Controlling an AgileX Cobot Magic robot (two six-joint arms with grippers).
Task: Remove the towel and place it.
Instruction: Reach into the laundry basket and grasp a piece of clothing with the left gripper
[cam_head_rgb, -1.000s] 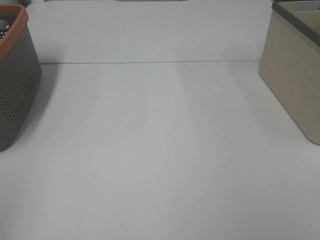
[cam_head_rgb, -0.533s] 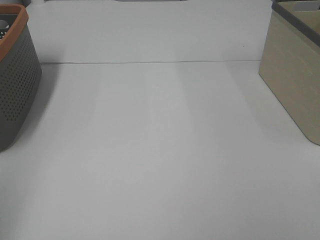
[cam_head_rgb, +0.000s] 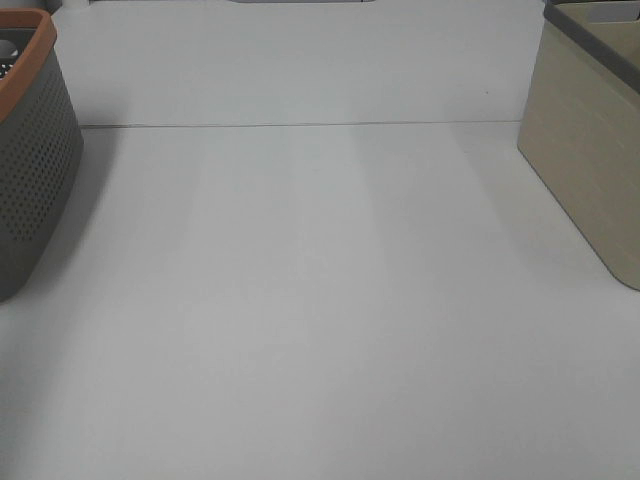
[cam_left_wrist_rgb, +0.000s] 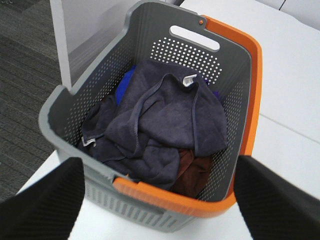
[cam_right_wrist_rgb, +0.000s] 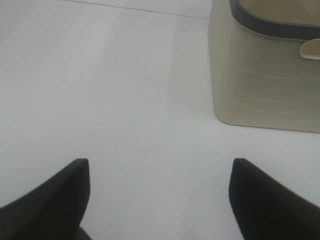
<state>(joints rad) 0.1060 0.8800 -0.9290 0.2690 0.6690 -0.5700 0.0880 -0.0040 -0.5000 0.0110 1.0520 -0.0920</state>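
The high camera looks steeply down on the tabletop (cam_head_rgb: 320, 300) and catches only a slice of the grey basket (cam_head_rgb: 30, 170) at its left border and of the beige basket (cam_head_rgb: 590, 150) at its right. The left wrist camera hangs close above the grey basket and faces down into it, past the left gripper (cam_left_wrist_rgb: 157, 165). The right wrist camera looks low across the tabletop toward the beige basket, past the right gripper (cam_right_wrist_rgb: 159, 162). Each wrist view shares one basket with the high view.
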